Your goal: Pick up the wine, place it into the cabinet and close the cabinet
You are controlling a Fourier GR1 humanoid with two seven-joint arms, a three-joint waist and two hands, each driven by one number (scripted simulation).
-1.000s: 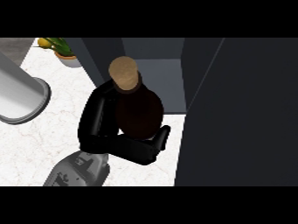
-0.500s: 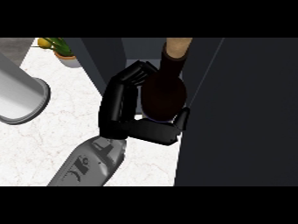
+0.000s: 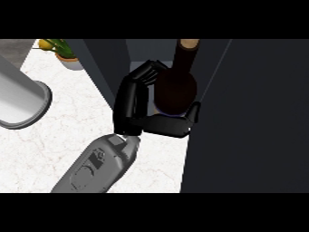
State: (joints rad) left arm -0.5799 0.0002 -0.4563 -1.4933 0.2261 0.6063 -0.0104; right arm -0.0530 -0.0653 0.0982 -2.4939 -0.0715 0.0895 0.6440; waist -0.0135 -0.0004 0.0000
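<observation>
— Dark glass, cork on top: is that the wine bottle (image 3: 176, 84) sitting in the robot hand (image 3: 150, 111)?

— Yes. The left robot hand has its fingers (image 3: 142, 78) and thumb curled round the lower body of the bottle, which stands upright.

— What has changed?

— A second ago the bottle was over the white marbled surface (image 3: 50, 136), short of the opening. Now the robot hand has carried it forward, and the bottle sits in the gap between the cabinet (image 3: 110, 63) wall to the left of the robot hand and the dark door (image 3: 257, 118) to its right.

— So the placing is nearly done?

— I judge so. Release comes next, then closing the door. Only one robot hand shows; a grey cylinder (image 3: 9, 90) and a potted plant (image 3: 63, 52) lie far to its left.
</observation>
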